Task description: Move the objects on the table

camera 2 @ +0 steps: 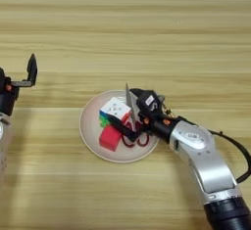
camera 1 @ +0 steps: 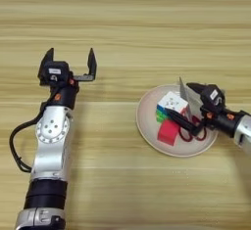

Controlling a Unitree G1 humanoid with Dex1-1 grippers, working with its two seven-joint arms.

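Reaching in from the right, the right pincer (camera 2: 128,119) sits low over the round beige plate (camera 2: 90,128), its two black fingers spread apart around the scissors (camera 2: 133,126). One finger lies along the near-left side, close against the puzzle cube (camera 2: 112,110); the other stands on the far-right side by the blade. Nothing looks clamped yet, so the fingers seem to bracket the scissors for a grasp rather than hold them. Whether either finger already touches is hard to tell.

All three objects crowd together on the plate: the puzzle cube with its white face up toward the far side, the small red cube (camera 2: 110,138) just near of it, and the scissors to their right, red handles toward the near-right and blade pointing far. That crowding probably explains the slanted approach from the open right side.

Well apart to the left, the left pincer (camera 1: 69,63) hovers above the bare surface (camera 1: 127,23), fingers wide open and empty, apparently idle.
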